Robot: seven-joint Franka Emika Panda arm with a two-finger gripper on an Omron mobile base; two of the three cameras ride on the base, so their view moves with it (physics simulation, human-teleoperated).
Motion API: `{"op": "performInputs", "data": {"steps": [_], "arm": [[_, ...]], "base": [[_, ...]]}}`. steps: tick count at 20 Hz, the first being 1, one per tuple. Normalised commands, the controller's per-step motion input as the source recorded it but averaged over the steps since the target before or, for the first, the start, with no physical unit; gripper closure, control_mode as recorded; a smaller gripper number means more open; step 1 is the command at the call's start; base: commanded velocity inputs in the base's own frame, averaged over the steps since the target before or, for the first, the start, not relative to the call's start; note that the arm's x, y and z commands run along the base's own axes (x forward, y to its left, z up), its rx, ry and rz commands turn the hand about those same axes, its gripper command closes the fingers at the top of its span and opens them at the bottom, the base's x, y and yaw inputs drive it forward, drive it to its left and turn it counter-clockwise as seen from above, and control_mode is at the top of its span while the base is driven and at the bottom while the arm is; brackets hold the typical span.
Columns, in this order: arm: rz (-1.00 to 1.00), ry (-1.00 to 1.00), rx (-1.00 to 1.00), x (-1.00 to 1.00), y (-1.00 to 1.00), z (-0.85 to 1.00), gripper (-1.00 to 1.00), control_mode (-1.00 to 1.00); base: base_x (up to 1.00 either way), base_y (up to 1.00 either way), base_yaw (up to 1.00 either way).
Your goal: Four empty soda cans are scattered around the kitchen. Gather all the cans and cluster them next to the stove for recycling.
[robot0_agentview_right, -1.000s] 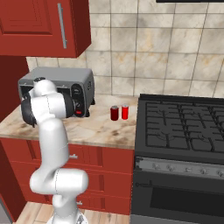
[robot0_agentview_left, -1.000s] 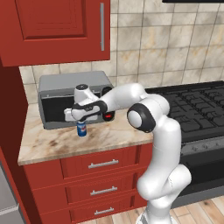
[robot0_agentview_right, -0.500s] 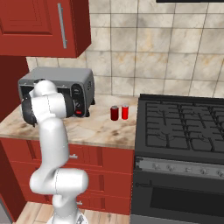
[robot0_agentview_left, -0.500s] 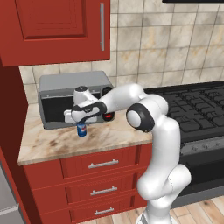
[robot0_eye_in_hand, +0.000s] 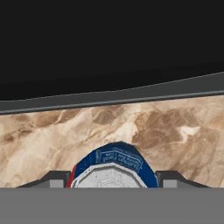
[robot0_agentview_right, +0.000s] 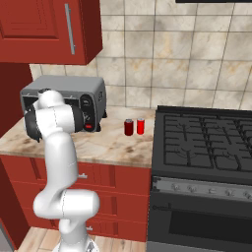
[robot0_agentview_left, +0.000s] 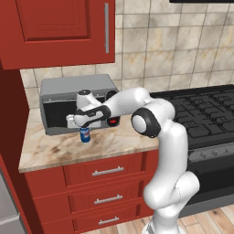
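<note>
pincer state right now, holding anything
Pincer: fingers on either side of the blue soda can on the counter; whether it is shut on the can cannot be told.

Glossy white rounded arm (robot0_agentview_left: 164, 137) with dark joint bands.

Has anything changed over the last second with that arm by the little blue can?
Very little. The arm has kept its place, its pincer down over the blue can in front of the toaster oven; the fingers now sit close on either side of the can. The can is standing where it was. The two red cans beside the stove have not moved.
</note>
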Motion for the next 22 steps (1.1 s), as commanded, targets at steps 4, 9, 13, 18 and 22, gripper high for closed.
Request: {"op": "performInputs", "data": {"steps": [4, 9, 13, 18, 22], "arm": [[0.0, 0.0, 0.0, -0.02, 0.0, 0.02, 1.0, -1.0], [0.0, -0.04, -0.01, -0.26, -0.12, 0.15, 1.0, -1.0], [0.0, -0.06, -0.05, -0.24, -0.21, 0.13, 1.0, -1.0], [0.0, -0.02, 0.0, -0.36, -0.46, 0.16, 1.0, -1.0], [-0.01, 0.0, 0.0, -0.27, -0.53, 0.29, 1.0, -1.0]], "base": [[0.0, 0.0, 0.0], [0.0, 0.0, 0.0], [0.0, 0.0, 0.0], [0.0, 0.0, 0.0], [0.0, 0.0, 0.0]]}}
